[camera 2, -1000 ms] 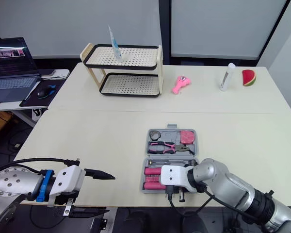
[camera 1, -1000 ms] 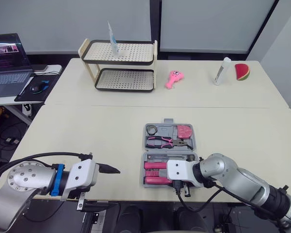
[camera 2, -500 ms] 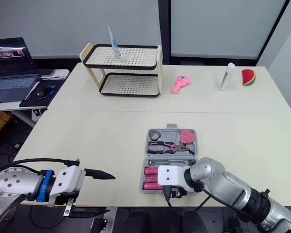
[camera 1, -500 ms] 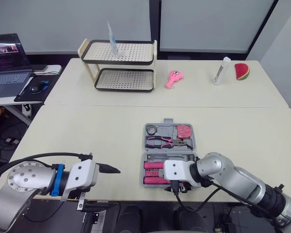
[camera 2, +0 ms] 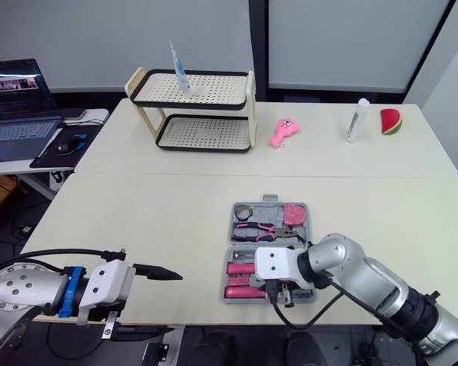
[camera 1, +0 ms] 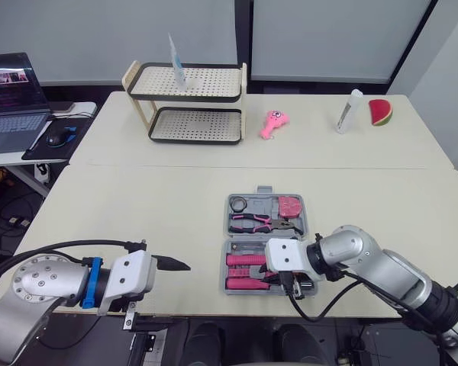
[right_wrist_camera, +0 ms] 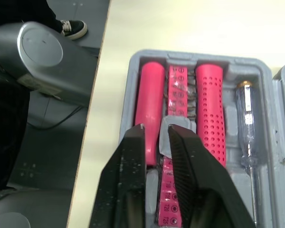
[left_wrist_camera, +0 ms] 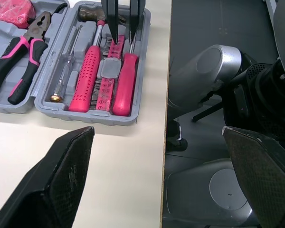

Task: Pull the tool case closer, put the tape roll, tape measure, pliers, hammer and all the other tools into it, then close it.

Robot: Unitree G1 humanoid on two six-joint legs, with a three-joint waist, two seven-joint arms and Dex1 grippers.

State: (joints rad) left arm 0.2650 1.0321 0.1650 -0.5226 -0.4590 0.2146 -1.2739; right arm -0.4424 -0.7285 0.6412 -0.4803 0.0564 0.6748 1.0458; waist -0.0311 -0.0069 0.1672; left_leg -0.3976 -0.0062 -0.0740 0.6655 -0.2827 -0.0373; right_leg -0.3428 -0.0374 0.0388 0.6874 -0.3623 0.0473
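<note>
**Operator:** What do I have from the head camera?

**Spotter:** Your one tool case (camera 1: 265, 200) lies open at the table's (camera 1: 137, 206) front edge, right of its middle. One tape roll (camera 1: 240, 203), one tape measure (camera 1: 290, 206) and one pair of pliers (camera 1: 252, 223) sit in its far half. Your right gripper (camera 1: 288, 284) hangs over the near half. Your left gripper (camera 1: 179, 265) hovers near the front edge, left of the case and apart from it.

**Operator:** And the left wrist?

**Spotter:** Your left gripper's fingers (left_wrist_camera: 69, 175) stand wide apart, holding nothing. In the near half you can count one hammer (left_wrist_camera: 85, 78), one tester screwdriver (left_wrist_camera: 64, 71), one bit strip (left_wrist_camera: 107, 90) and one smooth pink handle (left_wrist_camera: 126, 83).

**Operator:** The right wrist?

**Spotter:** Your right gripper's fingers (right_wrist_camera: 133, 166) are drawn narrow, with a slim gap between them. Their tips are at the bit strip's grey block (right_wrist_camera: 175, 137), between the hammer's handle and the smooth pink handle. Whether they touch it you cannot tell.
</note>
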